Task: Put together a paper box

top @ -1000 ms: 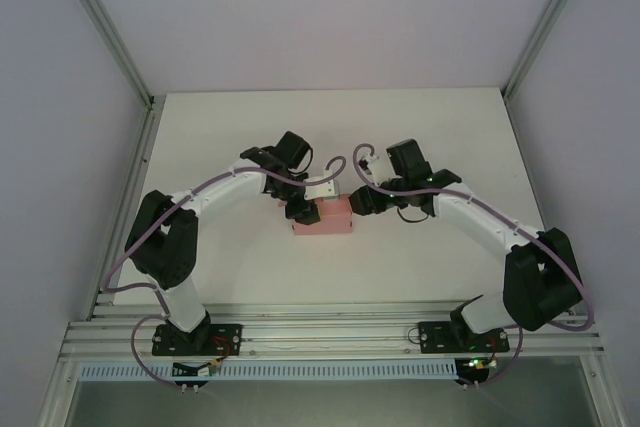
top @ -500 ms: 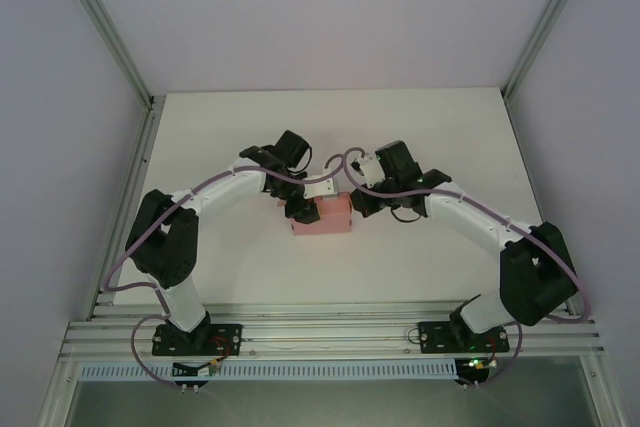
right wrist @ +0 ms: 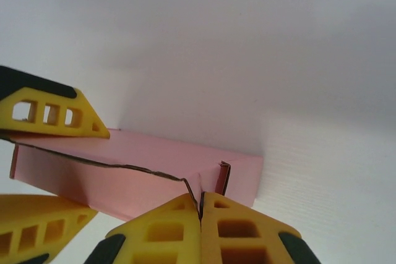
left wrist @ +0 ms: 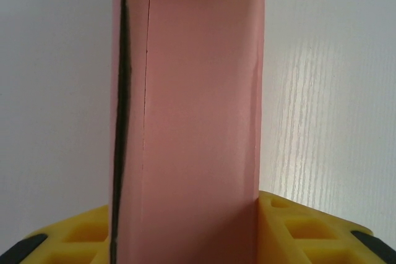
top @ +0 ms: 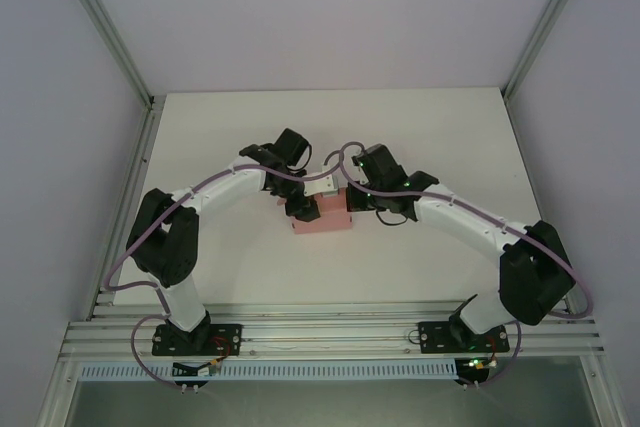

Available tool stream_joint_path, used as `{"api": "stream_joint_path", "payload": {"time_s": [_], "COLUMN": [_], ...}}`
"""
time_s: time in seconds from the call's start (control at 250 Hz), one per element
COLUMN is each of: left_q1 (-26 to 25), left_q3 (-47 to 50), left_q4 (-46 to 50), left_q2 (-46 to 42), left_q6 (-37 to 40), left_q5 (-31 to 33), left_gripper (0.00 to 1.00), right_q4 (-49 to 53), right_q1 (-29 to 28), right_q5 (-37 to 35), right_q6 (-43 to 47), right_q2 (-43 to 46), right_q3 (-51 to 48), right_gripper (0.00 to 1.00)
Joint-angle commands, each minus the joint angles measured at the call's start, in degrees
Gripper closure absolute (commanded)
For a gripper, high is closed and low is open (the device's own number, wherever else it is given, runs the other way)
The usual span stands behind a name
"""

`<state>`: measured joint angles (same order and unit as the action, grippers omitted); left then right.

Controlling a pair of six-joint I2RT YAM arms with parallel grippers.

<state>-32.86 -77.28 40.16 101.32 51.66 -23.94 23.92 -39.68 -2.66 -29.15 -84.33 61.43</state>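
- Top external view: the paper box (top: 328, 220) sits mid-worktop (top: 430, 137) between both arms. My left gripper (top: 303, 210) is clamped across its left end.
- My right gripper (right wrist: 200, 209) is pressed together, seemingly pinching a thin wall at the right end. A hard pull there could tear or crease the card.
- If the left hold slips, I expect the box to skew and the flaps to misalign.

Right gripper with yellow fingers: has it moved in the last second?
Yes: the right gripper turned and closed its fingers at the pink paper box.
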Motion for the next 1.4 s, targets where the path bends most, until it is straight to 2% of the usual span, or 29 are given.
{"api": "stream_joint_path", "payload": {"time_s": [0.0,0.152,0.363,0.667,0.771,0.839,0.994,1.17,1.25,1.31,1.394], "left_q1": [-0.03,-0.05,0.05,-0.05,-0.02,-0.03,-0.03,-0.03,-0.10,-0.11,-0.19], "left_q3": [-0.82,-1.02,-1.02,-0.26,0.17,0.39,0.80,2.56,3.05,3.57,4.46], "left_q4": [-1.13,-1.24,-1.58,-1.95,-1.98,-1.85,-2.60,-6.90,-7.60,-8.49,-10.62], "left_q2": [1.34,1.52,1.69,1.36,1.04,0.87,-0.18,-2.75,-3.90,-5.07,-7.39], "left_q6": [-0.38,-0.50,-0.44,-0.69,-0.59,-0.63,-1.51,-4.57,-5.24,-6.38,-8.98], "left_q5": [-1.78,-2.12,-1.98,-2.23,-1.49,-1.07,-1.73,-2.05,-2.01,-1.72,-0.49], "left_gripper": [0.57,0.57,0.57,0.57,0.57,0.56,0.55,0.47,0.34,0.32,0.24], "right_q4": [-0.28,-1.18,-7.46,-17.52,-19.15,-18.54,-22.50,-22.88,-22.92,-23.10,-22.92], "right_q1": [-1.15,-1.37,-1.49,-1.73,-1.80,-1.74,-2.18,-2.37,-3.05,-3.58,-3.73], "right_q5": [-0.47,-0.40,-1.61,2.22,-0.61,-1.74,0.88,-1.98,-2.86,-3.89,-5.48], "right_q6": [-5.10,-5.38,1.24,10.00,13.27,14.23,15.33,11.20,10.27,10.03,9.50], "right_q2": [0.14,-0.37,0.13,-0.18,0.35,0.82,2.74,3.65,4.08,4.56,5.20], "right_q3": [2.28,1.42,-5.18,-14.05,-16.57,-17.40,-21.28,-21.58,-21.35,-21.26,-21.07], "right_gripper": [0.96,0.96,0.97,1.00,1.00,1.00,1.00,1.00,1.00,1.00,1.00]}}
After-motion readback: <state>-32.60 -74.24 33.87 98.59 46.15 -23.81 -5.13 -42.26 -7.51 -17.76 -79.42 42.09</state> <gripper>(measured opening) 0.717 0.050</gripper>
